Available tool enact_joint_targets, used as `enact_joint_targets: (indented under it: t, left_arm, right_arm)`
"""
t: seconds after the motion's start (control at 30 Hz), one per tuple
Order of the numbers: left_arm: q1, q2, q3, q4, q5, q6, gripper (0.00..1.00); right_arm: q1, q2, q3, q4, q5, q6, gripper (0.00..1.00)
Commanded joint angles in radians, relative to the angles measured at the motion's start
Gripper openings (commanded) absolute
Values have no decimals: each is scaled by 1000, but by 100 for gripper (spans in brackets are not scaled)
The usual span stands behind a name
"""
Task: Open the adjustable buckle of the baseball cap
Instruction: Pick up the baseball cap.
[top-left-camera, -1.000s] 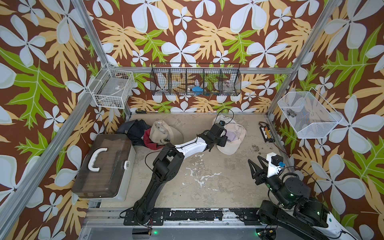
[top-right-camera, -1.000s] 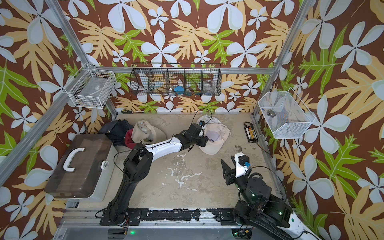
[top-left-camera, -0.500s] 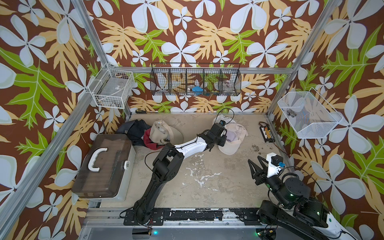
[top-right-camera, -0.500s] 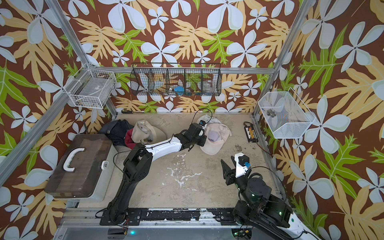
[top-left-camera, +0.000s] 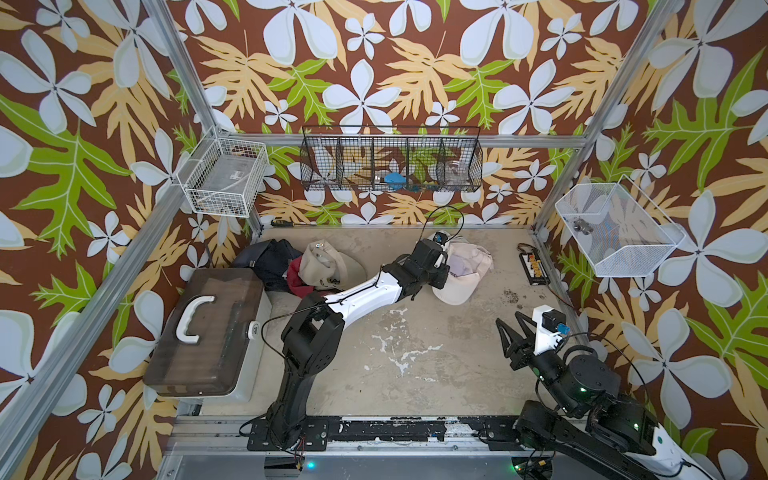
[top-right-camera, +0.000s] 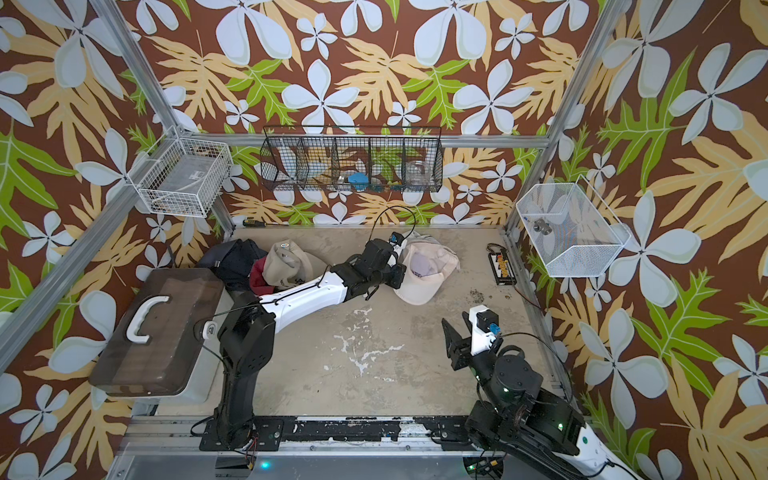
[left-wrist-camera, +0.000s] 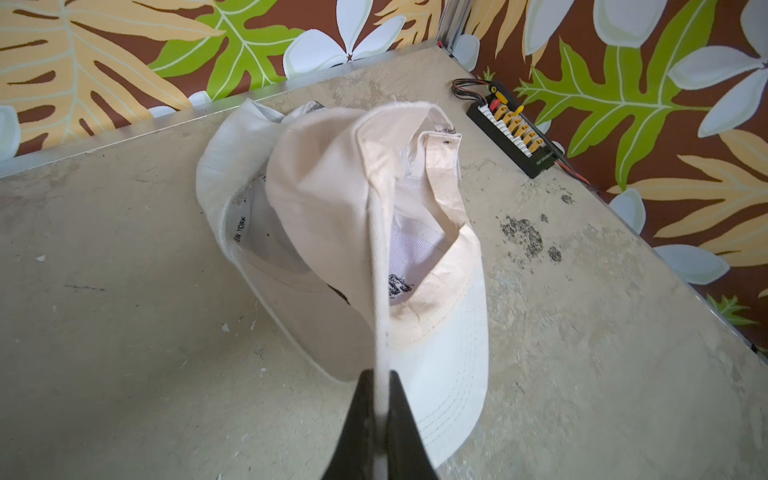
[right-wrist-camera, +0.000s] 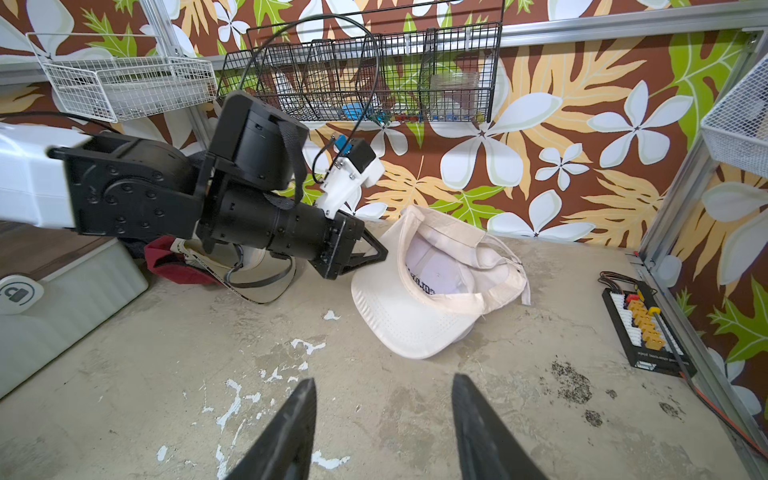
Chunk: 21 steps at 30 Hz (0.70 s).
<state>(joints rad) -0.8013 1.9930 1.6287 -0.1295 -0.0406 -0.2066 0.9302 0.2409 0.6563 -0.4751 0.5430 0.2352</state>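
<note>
Currently: left gripper (left-wrist-camera: 380, 376) clamped on cap (left-wrist-camera: 320, 208) rim, strap (left-wrist-camera: 448, 174) beyond jaws; right gripper (right-wrist-camera: 382, 384) half-spread, empty. Risk: thin fabric slips out.

Cap (left-wrist-camera: 324, 232) cream, paler lining, black lettering inside. Walls (top-left-camera: 374, 62) brown with white flowers, tan and green leaves. Table (top-left-camera: 415, 374) grey-beige, white chipped patches. Left gripper (left-wrist-camera: 380, 376) and right gripper (right-wrist-camera: 382, 390) black. Left arm (top-left-camera: 365, 297) white with black joints. Box (top-left-camera: 195, 353) dark brown lid, white handle. Rack (top-left-camera: 390, 162) black wire. Small basket (top-left-camera: 220, 208) white grid, mesh basket (top-left-camera: 623, 257) white. Board (top-left-camera: 534, 268) black, yellow plugs.
</note>
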Motion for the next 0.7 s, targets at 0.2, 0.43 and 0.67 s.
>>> enact_joint_targets:
  t: [0.2, 0.43, 0.67]
  left_arm:
    - [1, -213, -171, 55, -44, 28, 0]
    - [1, -384, -298, 63, -61, 26, 0]
    - [1, -545, -406, 65, -81, 23, 0]
  right_arm:
    - [1, -3, 2, 0, 38, 18, 55]
    - [1, -3, 2, 0, 44, 20, 55]
    - [1, 2, 2, 1, 48, 20, 55]
